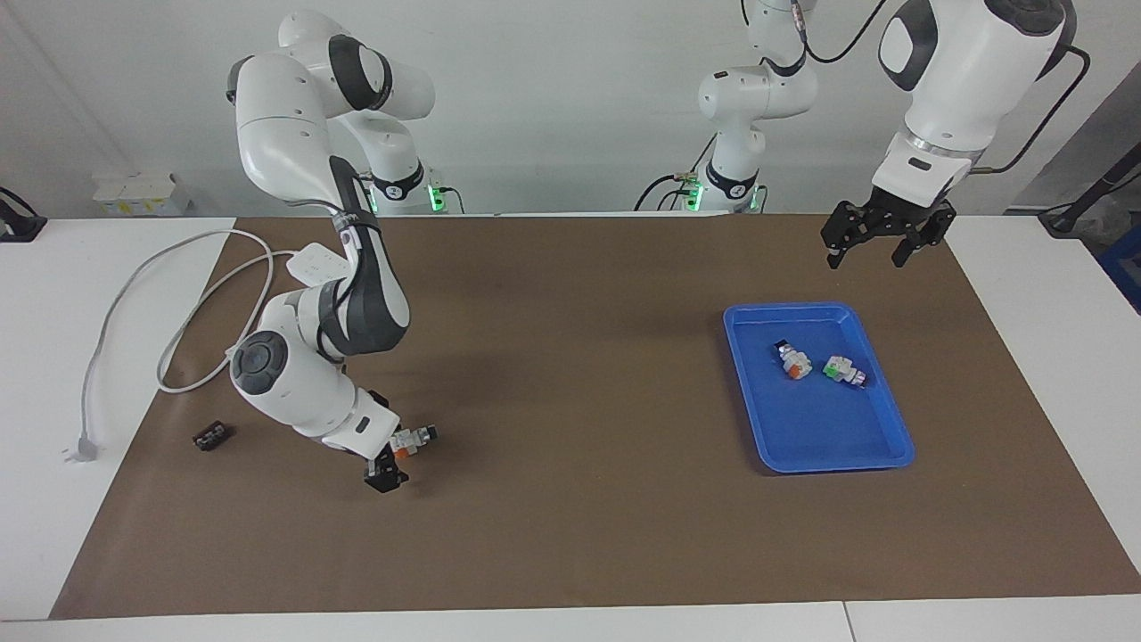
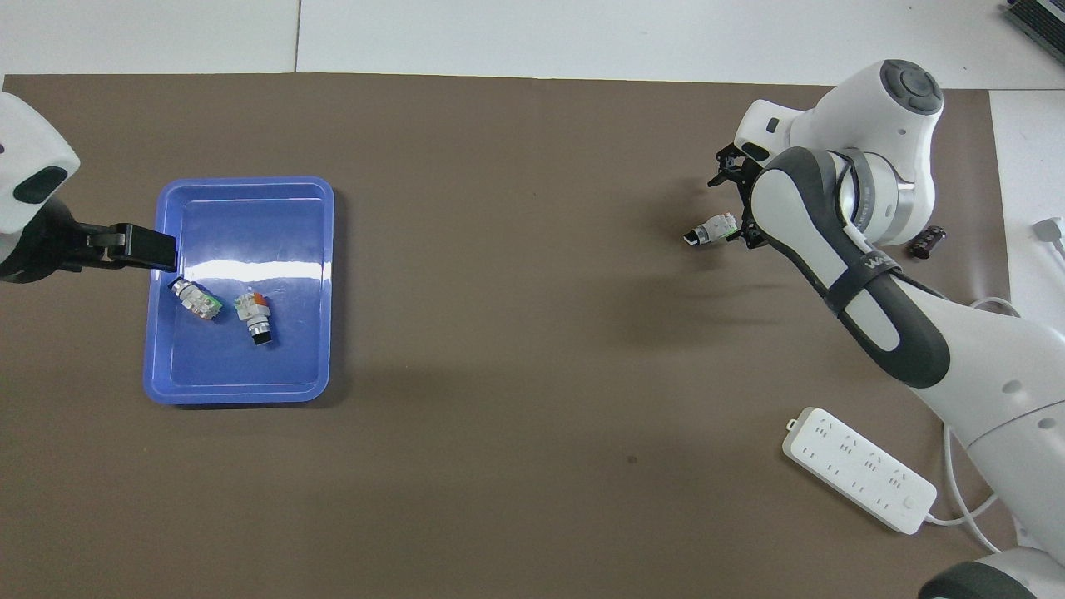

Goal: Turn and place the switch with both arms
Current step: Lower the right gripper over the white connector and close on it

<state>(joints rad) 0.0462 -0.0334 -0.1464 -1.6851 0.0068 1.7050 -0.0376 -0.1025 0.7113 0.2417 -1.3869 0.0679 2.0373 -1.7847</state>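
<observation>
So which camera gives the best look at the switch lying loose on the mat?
The overhead view: the switch shows nearly whole, dark knob end clear, beside the right gripper. In the facing view the gripper's fingers and wrist crowd its white end.

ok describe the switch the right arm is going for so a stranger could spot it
On the brown mat, toward the right arm's end, the right gripper sits low beside the switch. It lies alone there, orange-marked with a black knob; the two similar blocks lie in the blue tray.

Blue tray (image 1: 896, 428), white power strip (image 2: 857, 467)
</observation>
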